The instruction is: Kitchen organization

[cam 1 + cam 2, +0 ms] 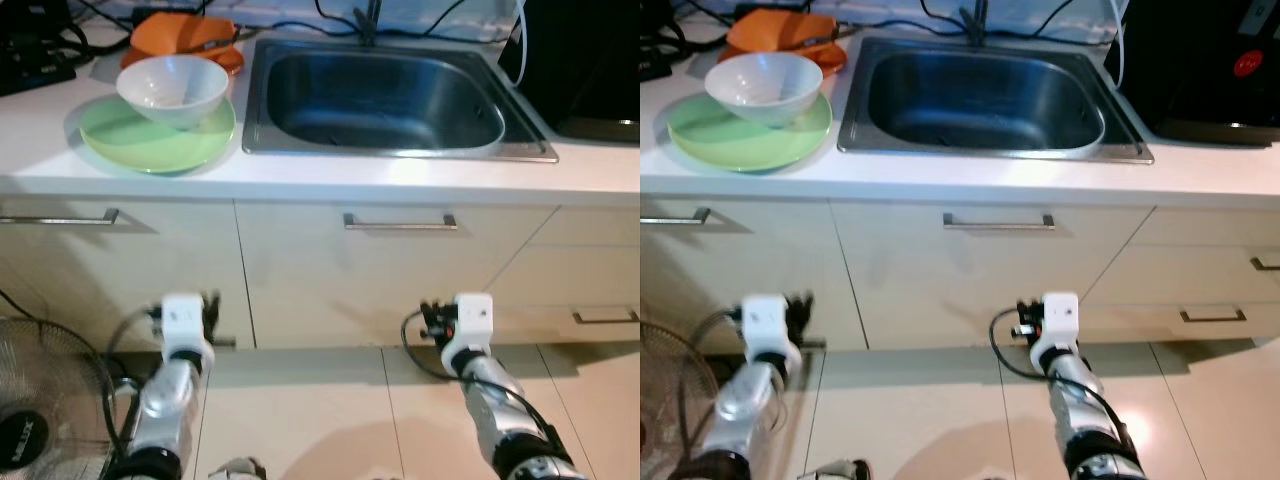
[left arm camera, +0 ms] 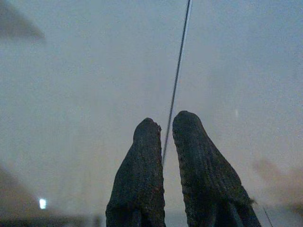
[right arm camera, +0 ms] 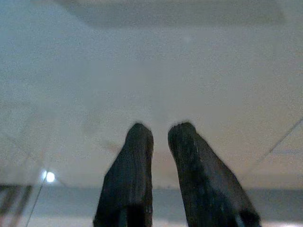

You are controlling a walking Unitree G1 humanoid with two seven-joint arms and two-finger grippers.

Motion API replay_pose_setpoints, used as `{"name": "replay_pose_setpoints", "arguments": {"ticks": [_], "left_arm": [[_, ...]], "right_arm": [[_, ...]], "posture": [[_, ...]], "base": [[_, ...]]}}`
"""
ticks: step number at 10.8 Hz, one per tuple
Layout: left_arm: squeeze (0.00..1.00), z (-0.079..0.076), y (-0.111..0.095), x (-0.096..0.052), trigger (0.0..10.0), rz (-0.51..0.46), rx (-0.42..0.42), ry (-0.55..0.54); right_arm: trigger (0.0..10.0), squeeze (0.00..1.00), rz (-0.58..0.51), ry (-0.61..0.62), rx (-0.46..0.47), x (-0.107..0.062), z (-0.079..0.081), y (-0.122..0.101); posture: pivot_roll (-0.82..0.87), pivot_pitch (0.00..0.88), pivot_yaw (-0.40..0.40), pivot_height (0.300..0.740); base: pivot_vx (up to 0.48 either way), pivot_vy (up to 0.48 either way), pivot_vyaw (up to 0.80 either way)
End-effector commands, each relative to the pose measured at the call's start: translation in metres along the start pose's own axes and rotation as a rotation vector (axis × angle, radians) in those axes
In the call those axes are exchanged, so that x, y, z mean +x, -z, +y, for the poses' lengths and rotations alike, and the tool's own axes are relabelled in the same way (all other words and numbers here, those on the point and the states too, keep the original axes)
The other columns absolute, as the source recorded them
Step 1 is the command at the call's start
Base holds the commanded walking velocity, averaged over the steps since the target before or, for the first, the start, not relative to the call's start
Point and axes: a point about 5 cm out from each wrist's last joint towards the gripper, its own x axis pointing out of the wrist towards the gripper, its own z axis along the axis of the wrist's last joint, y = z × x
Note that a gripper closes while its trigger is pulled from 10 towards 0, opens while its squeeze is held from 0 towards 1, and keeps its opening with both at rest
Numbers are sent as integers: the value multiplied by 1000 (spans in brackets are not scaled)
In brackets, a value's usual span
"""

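Both arms hang low before the cabinets, left gripper [image 2: 163, 165] and right gripper [image 3: 160, 175] nearly closed and empty, because the bowl [image 1: 172, 88] on the tabletop [image 1: 330, 180] is not yet approached

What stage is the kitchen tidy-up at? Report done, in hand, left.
Done: nothing visibly; the sink looks empty. In hand: nothing; the left gripper and right gripper hang low before the cabinet fronts, fingers nearly together, holding nothing. Left: the white bowl sits on the green plate, with orange dishes behind, all on the counter left of the sink.
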Motion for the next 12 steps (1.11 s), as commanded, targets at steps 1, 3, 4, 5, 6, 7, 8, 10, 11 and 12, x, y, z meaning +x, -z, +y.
{"name": "replay_pose_setpoints", "arguments": {"ticks": [1, 3, 4, 5, 6, 7, 8, 10, 11, 12], "left_arm": [[0, -5, -16, -1, 10000, -93, 25, 2], [0, -2, -55, -10, 10000, -283, 103, -24], [0, -1, -69, -15, 10000, -334, 104, -39], [0, -3, -89, -21, 10000, -393, 122, -38], [0, -8, -117, -15, 10000, -478, 119, -29], [0, -14, -136, -9, 10000, -525, 106, -19], [0, -21, -153, 0, 10000, -558, 96, -11], [0, -33, -157, 14, 10000, -516, 15, 18], [1000, -40, -159, 20, 10000, -516, 1, 44], [1000, -55, -166, 29, 10000, -522, -11, 87]], "right_arm": [[10000, 0, -83, -13, -31, 2, -1, -15], [10000, 0, -270, -17, -92, 2, -1, -53], [10000, 0, -334, -9, -116, 0, -2, -68], [10000, 0, -429, -3, -112, -4, 2, -91], [10000, 0, -523, -23, -119, -5, 12, -120], [10000, 0, -574, -43, -113, -4, 20, -138], [10000, 0, -630, -69, -107, -1, 30, -159], [10000, 0, -640, -93, -35, 11, 50, -178], [10000, 725, -644, -100, 4, 15, 56, -182], [10000, 1000, -642, -132, 21, 21, 67, -188]], "posture": [[85, 111, -61, 740], [89, 110, -66, 740], [89, 112, -66, 740], [88, 115, -71, 740], [86, 114, -74, 740], [86, 114, -74, 740], [83, 104, -74, 740], [79, 92, -74, 740], [84, 87, -76, 740], [87, 80, -79, 740]], "base": [[0, 0, 0], [0, 0, 0], [0, 0, 0], [0, 0, 0], [0, 0, 0], [0, 0, 0], [0, 0, 0], [0, 0, 0], [0, 0, 0], [0, 0, 0]]}}
